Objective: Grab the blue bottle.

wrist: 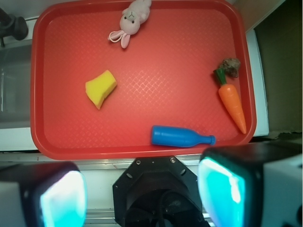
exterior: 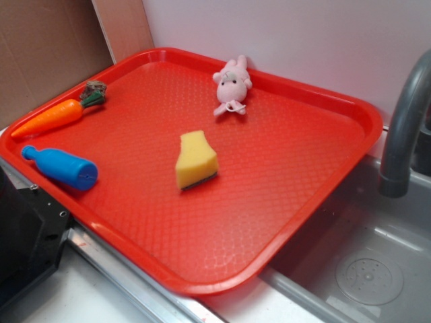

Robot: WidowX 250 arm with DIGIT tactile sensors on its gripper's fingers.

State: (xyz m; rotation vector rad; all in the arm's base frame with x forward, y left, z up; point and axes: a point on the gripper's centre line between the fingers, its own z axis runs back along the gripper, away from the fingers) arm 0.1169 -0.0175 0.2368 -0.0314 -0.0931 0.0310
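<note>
Exterior view: blue bottle lying on its side at about 9 o'clock on the red tray, close to the near-left rim, neck pointing toward 10 o'clock. Orange carrot lying just beyond it at about 10 o'clock, apart from the bottle. Yellow sponge sitting near tray centre, pink plush bunny resting at 12 o'clock against the far rim. Grey faucet and sink showing at 3 o'clock. No gripper showing here, only a dark piece of the robot base at 8 o'clock.

Wrist view: looking down from well above the tray. Bottle lying at about 6 o'clock on the tray, just inside the near rim, neck pointing toward 3 o'clock. Carrot at 3 o'clock, sponge at 9 o'clock, bunny at 12 o'clock. Gripper hanging with pads spread wide apart, gripping nothing, well clear of the bottle.

Progress, judging: nothing done yet. Bottle untouched, nothing crowding it. Descending, straddling the body and closing all remaining.
</note>
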